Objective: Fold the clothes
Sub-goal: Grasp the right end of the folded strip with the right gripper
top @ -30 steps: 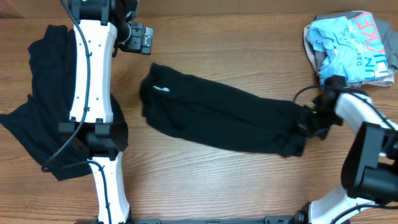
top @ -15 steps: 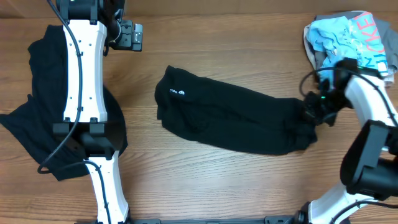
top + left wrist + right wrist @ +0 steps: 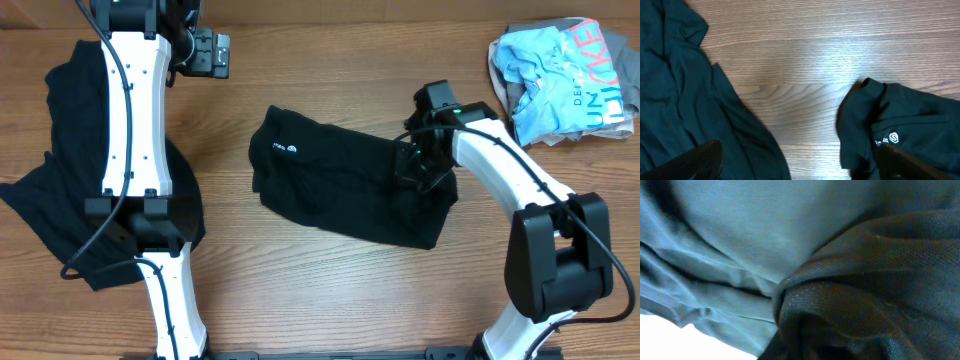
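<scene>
Two black garments lie on the wooden table (image 3: 330, 300). One black shirt (image 3: 340, 185) sits at the centre of the overhead frame, folded into a compact band, with a small white mark (image 3: 290, 149) near its left end. The second black garment (image 3: 60, 200) is spread loosely along the left edge of the frame, partly under the left arm. A third heap, a pile of light blue and grey clothes (image 3: 560, 70) with printed lettering, rests in the upper right corner, well apart from the black pieces.

The right gripper (image 3: 415, 165) is raised a little above the table, over the right part of the folded shirt. Its wrist view is filled with dark cloth pressed close; whether its jaws are parted or pinching the fabric cannot be told.

The left gripper (image 3: 212, 55) hangs over bare wood at the upper left, between the two black garments, jaws spread wide and holding nothing.
</scene>
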{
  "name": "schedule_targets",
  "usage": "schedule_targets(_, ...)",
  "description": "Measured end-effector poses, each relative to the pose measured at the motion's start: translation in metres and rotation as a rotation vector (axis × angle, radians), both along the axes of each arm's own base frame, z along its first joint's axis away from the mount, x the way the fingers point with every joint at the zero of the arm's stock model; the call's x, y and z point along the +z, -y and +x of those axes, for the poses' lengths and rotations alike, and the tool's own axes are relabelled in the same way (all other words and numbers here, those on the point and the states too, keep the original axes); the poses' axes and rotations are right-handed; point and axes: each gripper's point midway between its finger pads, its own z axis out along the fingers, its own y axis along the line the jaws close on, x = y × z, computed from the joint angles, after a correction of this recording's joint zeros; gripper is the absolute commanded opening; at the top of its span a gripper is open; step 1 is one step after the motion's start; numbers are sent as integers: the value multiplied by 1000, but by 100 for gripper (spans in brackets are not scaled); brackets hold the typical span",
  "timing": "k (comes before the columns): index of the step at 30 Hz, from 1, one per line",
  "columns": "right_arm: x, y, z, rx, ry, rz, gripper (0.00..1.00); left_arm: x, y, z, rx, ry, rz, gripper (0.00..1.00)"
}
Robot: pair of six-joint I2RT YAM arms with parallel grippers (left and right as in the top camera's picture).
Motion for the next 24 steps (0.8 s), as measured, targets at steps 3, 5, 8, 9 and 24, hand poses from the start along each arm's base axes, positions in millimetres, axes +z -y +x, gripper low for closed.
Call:
schedule_targets(3,0,-5,-1,7,1,4,59,0,1,0,-2,2,-5,100)
schedule_targets(5,1,-4,-3,5,-8,2,63,0,1,0,-3,2,-7,100)
schedule_targets(8,13,5,-12,-7,-76,-17,62,0,2,1,-4,3,-9,100)
schedule_targets(9,18,7,-12,-10,-80,-20,62,0,2,1,-5,4,-11,100)
schedule_targets(24,9,80,-15,-63,-114,-187,60,0,3,1,-7,6,-15,100)
